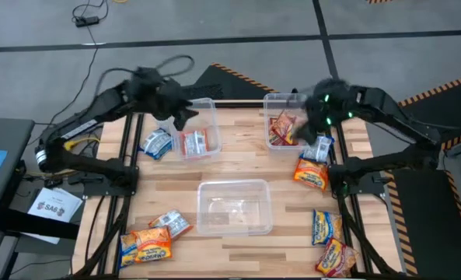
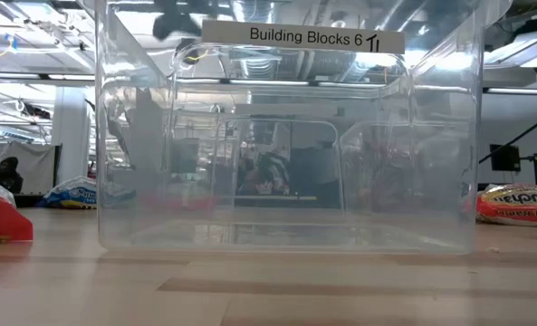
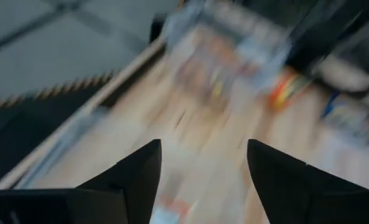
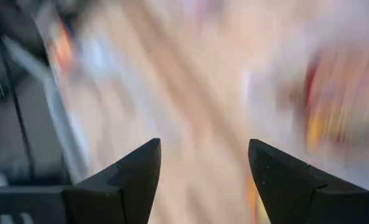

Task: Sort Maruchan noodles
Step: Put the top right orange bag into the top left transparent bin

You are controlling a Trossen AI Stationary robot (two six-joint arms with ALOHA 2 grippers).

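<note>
Wooden tabletop (image 1: 238, 167) holds three clear tubs; Maruchan noodles (image 1: 311, 173) lie scattered around them, some already binned; my left gripper (image 1: 185, 114) and right gripper (image 1: 317, 124) hover splayed, empty; packets look light, crinkly, slippery, so I'd pinch an edge seam.

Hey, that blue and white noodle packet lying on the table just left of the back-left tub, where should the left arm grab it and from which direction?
Probably from straight above. The blue-white packet lies flat on the table, right up against the back-left tub, so no side gives the fingers purchase. Pinch across its narrow middle, where the crinkly wrap should bunch up. The left gripper, open, hovers near.
</note>
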